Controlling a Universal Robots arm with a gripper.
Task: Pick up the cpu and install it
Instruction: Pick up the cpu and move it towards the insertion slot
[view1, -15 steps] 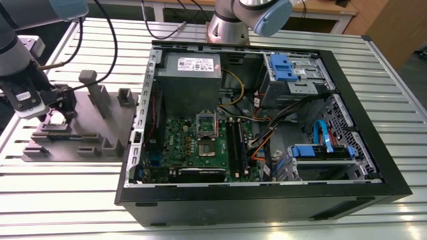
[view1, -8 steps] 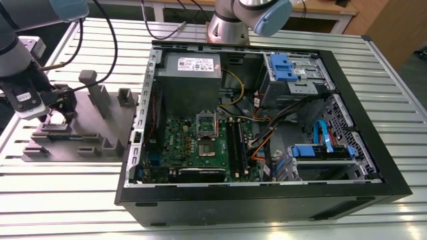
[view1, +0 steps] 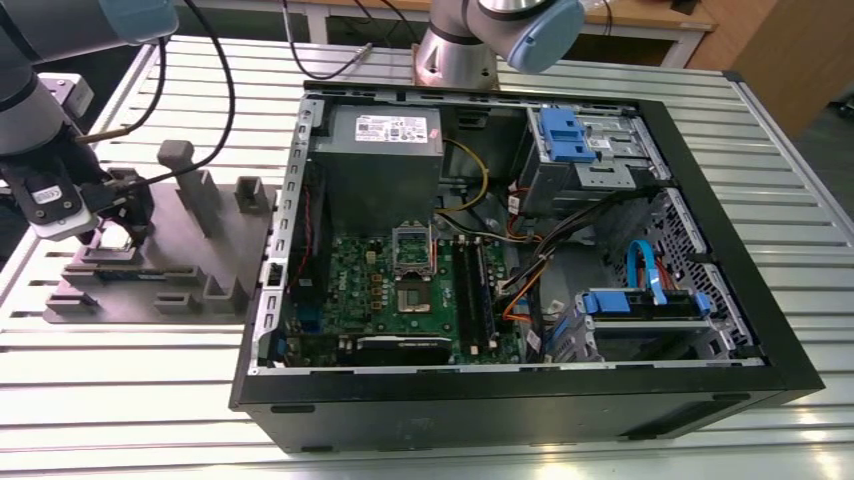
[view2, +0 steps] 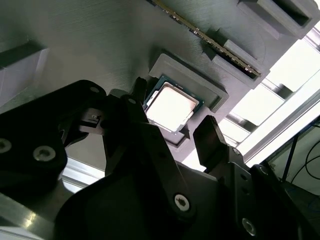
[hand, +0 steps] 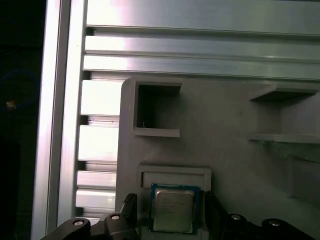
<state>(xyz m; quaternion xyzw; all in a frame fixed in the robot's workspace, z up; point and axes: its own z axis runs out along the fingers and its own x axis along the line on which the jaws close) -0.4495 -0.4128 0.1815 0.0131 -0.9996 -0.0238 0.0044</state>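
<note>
You're hovering the gripper (view2: 172, 114) over the grey holder block (hand: 230, 130) on the desk (view1: 147, 380), and the cpu (view2: 172, 106) is lying flat in its recessed pocket, directly between your fingers (view2: 210, 142). They're standing wide, one flanking each side of the chip, apparently not gripping yet. The computer case (view1: 534, 400) is sitting well apart, toward the exterior view's right.

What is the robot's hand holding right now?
Nothing yet. The hand is open, with its fingers on either side of the cpu, which lies in its holder.
</note>
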